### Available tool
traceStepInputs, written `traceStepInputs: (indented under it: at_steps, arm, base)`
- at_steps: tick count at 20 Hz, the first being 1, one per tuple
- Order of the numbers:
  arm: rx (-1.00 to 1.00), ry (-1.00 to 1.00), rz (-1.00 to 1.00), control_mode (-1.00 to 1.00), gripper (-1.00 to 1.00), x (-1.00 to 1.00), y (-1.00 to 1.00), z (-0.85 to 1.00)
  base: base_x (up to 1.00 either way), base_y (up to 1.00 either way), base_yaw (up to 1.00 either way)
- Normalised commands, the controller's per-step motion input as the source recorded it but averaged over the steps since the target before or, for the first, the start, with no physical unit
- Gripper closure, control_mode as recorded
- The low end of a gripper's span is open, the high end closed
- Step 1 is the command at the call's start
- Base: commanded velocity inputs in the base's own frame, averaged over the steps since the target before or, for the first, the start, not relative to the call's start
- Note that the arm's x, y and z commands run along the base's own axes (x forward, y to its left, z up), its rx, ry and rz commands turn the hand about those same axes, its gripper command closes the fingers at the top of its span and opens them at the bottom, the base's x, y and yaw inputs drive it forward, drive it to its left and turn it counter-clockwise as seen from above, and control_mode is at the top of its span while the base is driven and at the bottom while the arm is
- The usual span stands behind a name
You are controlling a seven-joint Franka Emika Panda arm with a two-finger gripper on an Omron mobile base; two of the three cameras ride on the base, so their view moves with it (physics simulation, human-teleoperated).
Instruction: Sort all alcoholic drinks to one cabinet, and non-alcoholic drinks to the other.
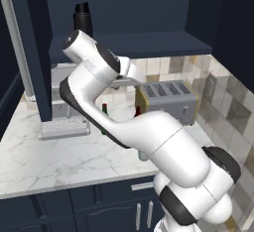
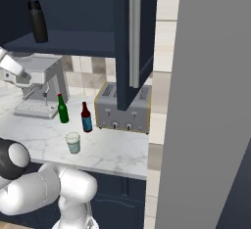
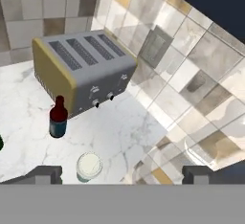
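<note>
On a marble surface (image 2: 112, 149), the teal cup (image 2: 73, 142) stands at six o'clock of the red-brown bottle (image 2: 86, 118), near the toaster (image 2: 122, 108); the spread, empty end effector (image 3: 122, 174) should descend centered over the cup, clear of the bottle.

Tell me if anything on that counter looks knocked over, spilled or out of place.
Nothing stands out. The green bottle, the brown bottle and the teal cup all stand upright on the marble counter near the toaster, with no spill. The black flask stands upright on the cabinet shelf.
</note>
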Motion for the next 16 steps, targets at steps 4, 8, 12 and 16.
traceStepInputs:
  at_steps: [4,8,12,16]
  arm:
    - [0.00,0.00,-0.15,-1.00,-1.00,-0.01,-0.11,-0.44]
    - [0.00,0.00,-0.12,-1.00,-1.00,0.00,-0.12,-0.42]
    - [0.00,0.00,-0.10,-1.00,-1.00,0.00,-0.11,-0.39]
    - [0.00,-0.01,-0.09,-1.00,-1.00,0.00,-0.10,-0.43]
  base:
    - [0.00,0.00,0.00]
    - [0.00,0.00,0.00]
    - [0.00,0.00,0.00]
    - [0.00,0.00,0.00]
